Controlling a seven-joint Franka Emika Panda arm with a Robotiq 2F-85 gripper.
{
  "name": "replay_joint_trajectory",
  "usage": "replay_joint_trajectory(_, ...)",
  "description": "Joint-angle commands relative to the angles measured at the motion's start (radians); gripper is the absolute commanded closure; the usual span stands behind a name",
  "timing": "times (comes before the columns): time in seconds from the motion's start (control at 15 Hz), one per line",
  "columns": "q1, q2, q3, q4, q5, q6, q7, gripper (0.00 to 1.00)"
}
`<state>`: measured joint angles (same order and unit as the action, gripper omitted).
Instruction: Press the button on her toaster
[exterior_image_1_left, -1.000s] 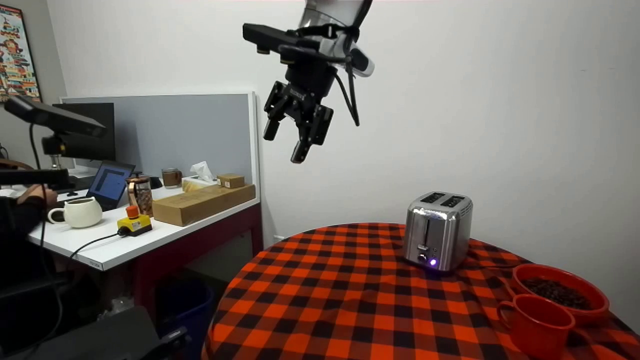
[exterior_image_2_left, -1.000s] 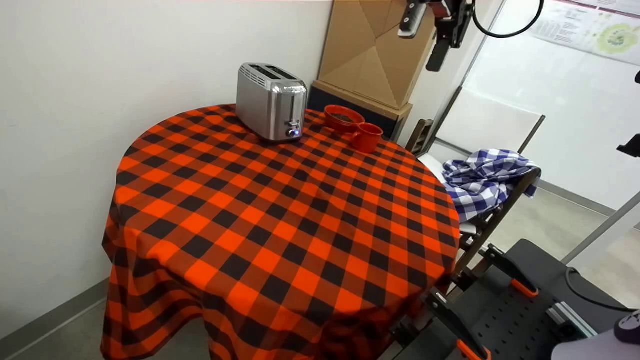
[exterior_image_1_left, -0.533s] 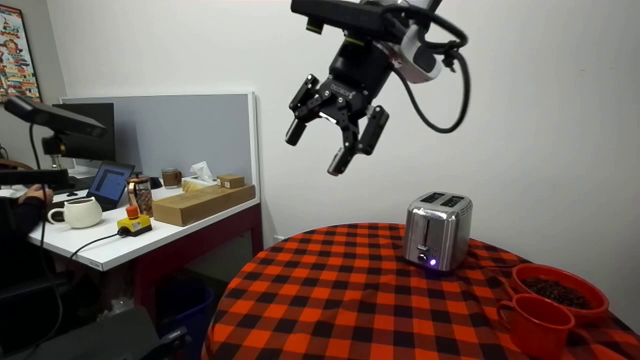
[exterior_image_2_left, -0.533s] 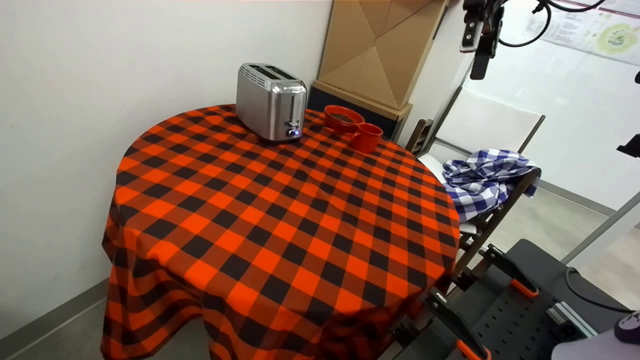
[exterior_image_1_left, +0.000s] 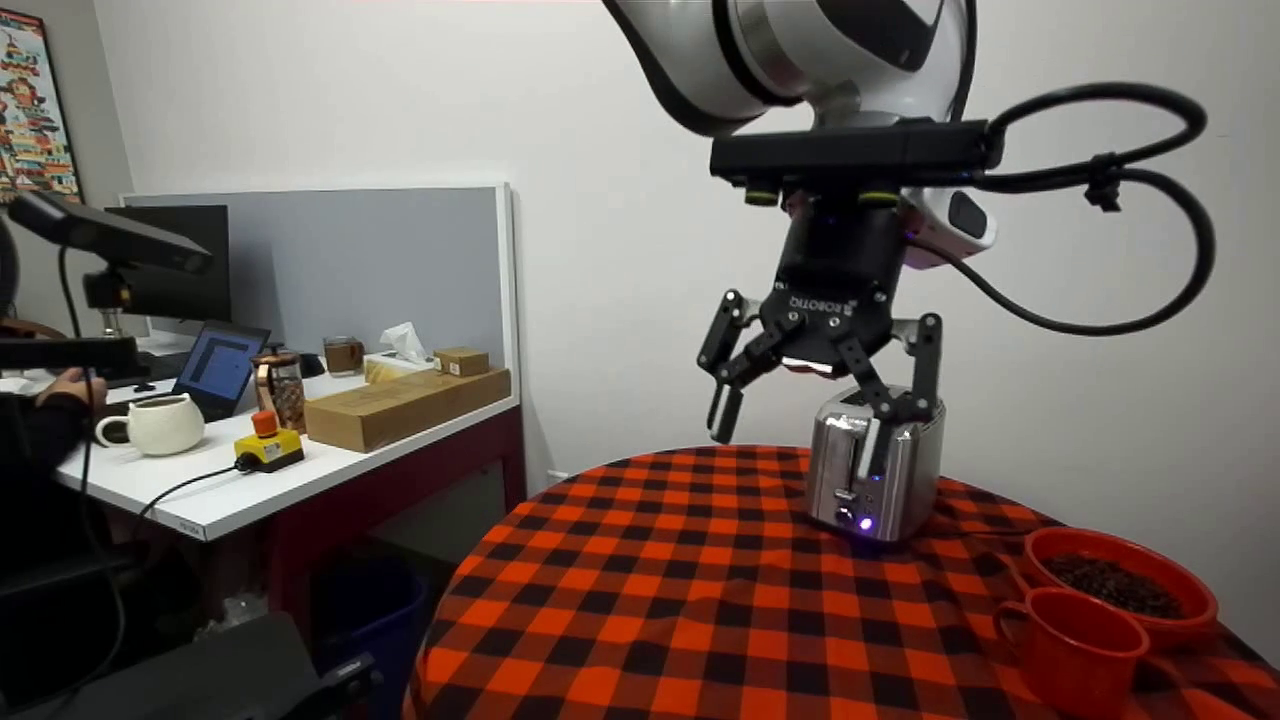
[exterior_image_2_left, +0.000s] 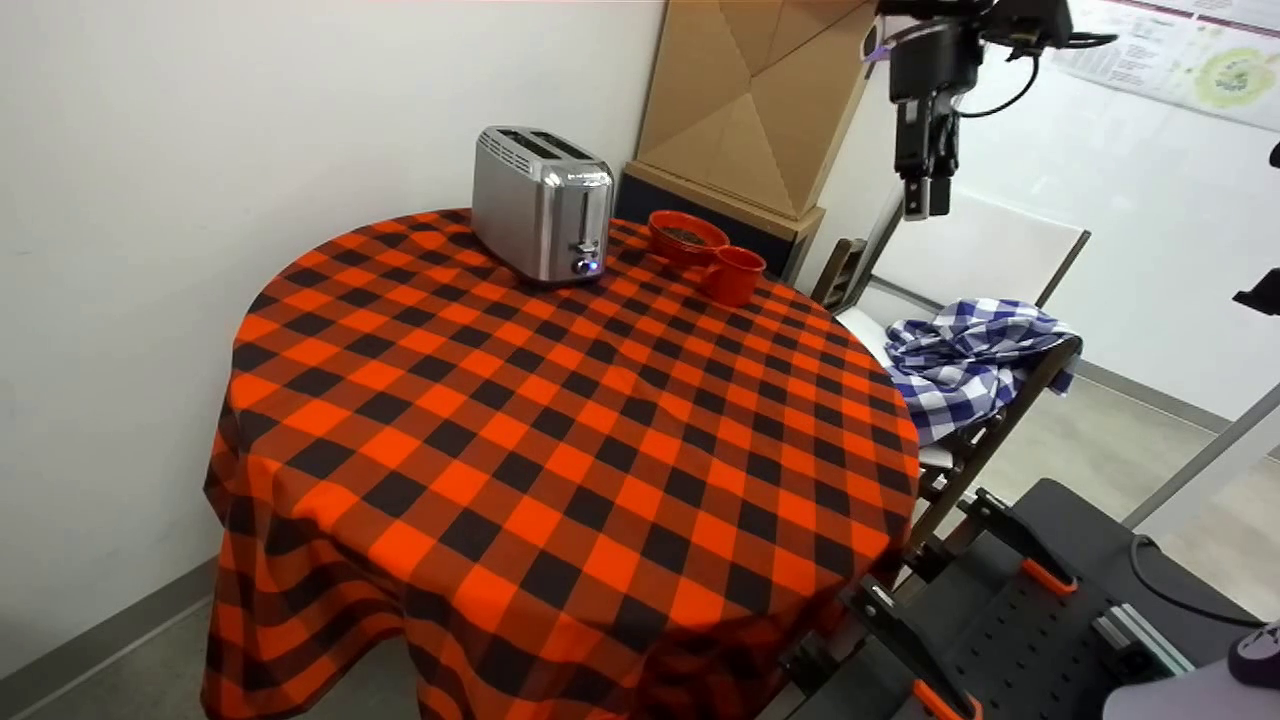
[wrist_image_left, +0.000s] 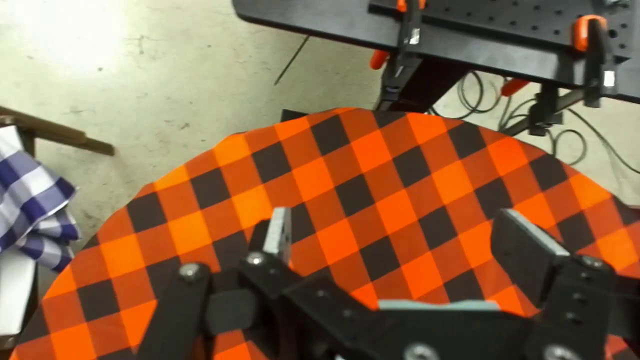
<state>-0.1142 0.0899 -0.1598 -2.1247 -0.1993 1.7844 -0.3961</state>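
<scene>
The tool (exterior_image_1_left: 795, 453) has come lower, the toaster (exterior_image_2_left: 543, 207) standing well apart.

Tablecloth (wrist_image_left: 395, 210) in every view, wrist's from above

On the red-and-black checked tablecloth (exterior_image_1_left: 680, 600) you've got a red mug (exterior_image_1_left: 1080, 660) just beside a red bowl (exterior_image_1_left: 1180, 634) with a bunch of small dark bits (exterior_image_1_left: 1115, 585) in it. Over on the white desk (exterior_image_1_left: 250, 495) there's a cream mug (exterior_image_1_left: 168, 428), a lit-up laptop (exterior_image_1_left: 222, 365), a copper-handled French press (exterior_image_1_left: 285, 392), and a long cardboard box (exterior_image_1_left: 400, 410) with a smaller box (exterior_image_1_left: 462, 361) by its far end. You've also got a blue bin (exterior_image_1_left: 375, 620) down in the dark below. In an exterior view you can see a blue-and-white checked cloth (exterior_image_2_left: 965, 360) bunched up on a chair (exterior_image_2_left: 985, 245), and your wrist view catches a bit of it too.
</scene>
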Motion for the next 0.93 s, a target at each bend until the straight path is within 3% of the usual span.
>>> replay_joint_trajectory(0.0, 0.002, 0.081, 0.032, 0.028, -0.122, 0.169, -0.012, 0.00)
replay_joint_trajectory(0.53, -0.007, 0.127, 0.040, -0.026, -0.307, 0.708, 0.006, 0.00)
replay_joint_trajectory(0.67, -0.019, 0.137, 0.037, -0.047, -0.300, 0.862, 0.002, 0.00)
replay_joint_trajectory(0.87, -0.055, 0.173, 0.047, -0.072, -0.206, 1.043, -0.027, 0.00)
